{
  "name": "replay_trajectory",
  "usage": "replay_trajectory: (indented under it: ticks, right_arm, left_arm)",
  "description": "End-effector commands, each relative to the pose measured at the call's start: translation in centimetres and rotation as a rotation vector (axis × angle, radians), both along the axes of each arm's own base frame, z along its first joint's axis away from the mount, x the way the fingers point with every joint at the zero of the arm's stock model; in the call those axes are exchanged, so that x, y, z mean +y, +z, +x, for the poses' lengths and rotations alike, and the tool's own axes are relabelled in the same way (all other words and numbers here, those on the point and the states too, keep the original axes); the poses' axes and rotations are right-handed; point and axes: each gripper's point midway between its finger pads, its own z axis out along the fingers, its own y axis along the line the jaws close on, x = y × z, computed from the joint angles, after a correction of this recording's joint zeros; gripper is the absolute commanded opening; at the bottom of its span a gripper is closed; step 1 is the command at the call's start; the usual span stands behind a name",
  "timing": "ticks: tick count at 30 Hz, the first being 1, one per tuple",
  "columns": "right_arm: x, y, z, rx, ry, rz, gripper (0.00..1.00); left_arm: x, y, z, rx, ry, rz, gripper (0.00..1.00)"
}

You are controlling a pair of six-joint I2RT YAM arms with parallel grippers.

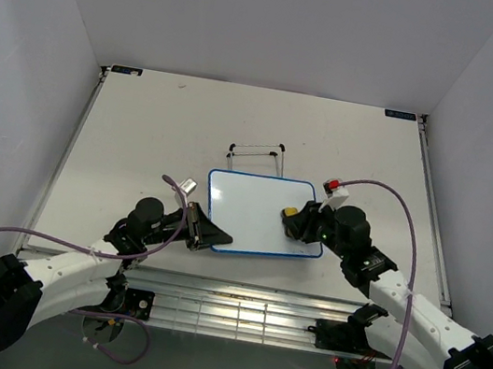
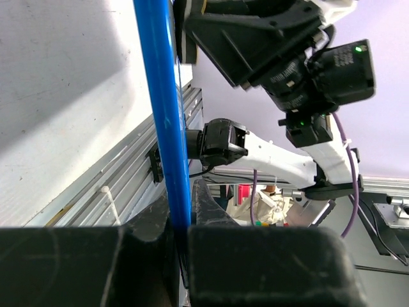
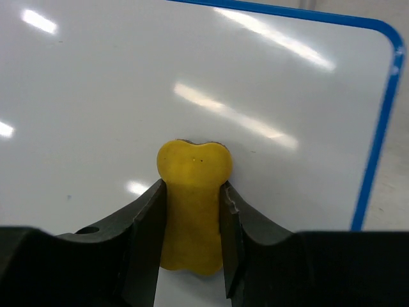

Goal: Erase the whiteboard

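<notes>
The right gripper [image 3: 192, 195] is closed on a yellow eraser [image 3: 193, 167], which is pressed against the whiteboard [image 1: 256, 213] near its right edge. The left gripper [image 2: 182, 220] is clamped on the whiteboard's near-left corner. The whiteboard is set mid-table [image 1: 142, 129].

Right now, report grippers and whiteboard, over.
Left gripper shut on whiteboard frame. Right gripper shut on yellow eraser, against the board face. No writing visible. Wire stand behind board, clear of both arms.

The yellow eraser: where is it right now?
In the top view the yellow eraser is right of centre, on the right part of the whiteboard, clamped in the right pincer.
</notes>
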Motion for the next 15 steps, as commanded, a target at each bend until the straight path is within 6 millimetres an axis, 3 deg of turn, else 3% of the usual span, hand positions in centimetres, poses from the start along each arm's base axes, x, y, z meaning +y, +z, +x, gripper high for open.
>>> replay_trajectory:
  ticks: [1,4,7,10,15]
  right_arm:
    - [-4.2,-6.2,-2.0,0.148,-0.036,-0.148,0.08]
    - [-6.0,-7.1,-2.0,0.169,-0.071,-0.164,0.08]
    - [-6.4,-7.3,-1.9,0.181,-0.065,-0.186,0.08]
    - [-5.0,-6.4,-2.2,0.184,-0.002,-0.143,0.08]
    - [-1.4,-4.1,-4.7,0.15,0.127,-0.006,0.08]
  left_arm:
    - [0.1,13.4,-2.0,-0.433,-0.079,-0.307,0.0]
    - [0.2,13.4,-2.0,-0.438,-0.08,-0.307,0.0]
    - [0.1,13.7,-2.2,-0.448,-0.093,-0.31,0.0]
    - [0.1,14.0,-2.2,-0.463,-0.091,-0.317,0.0]
    - [0.0,14.1,-1.7,-0.46,-0.071,-0.316,0.0]
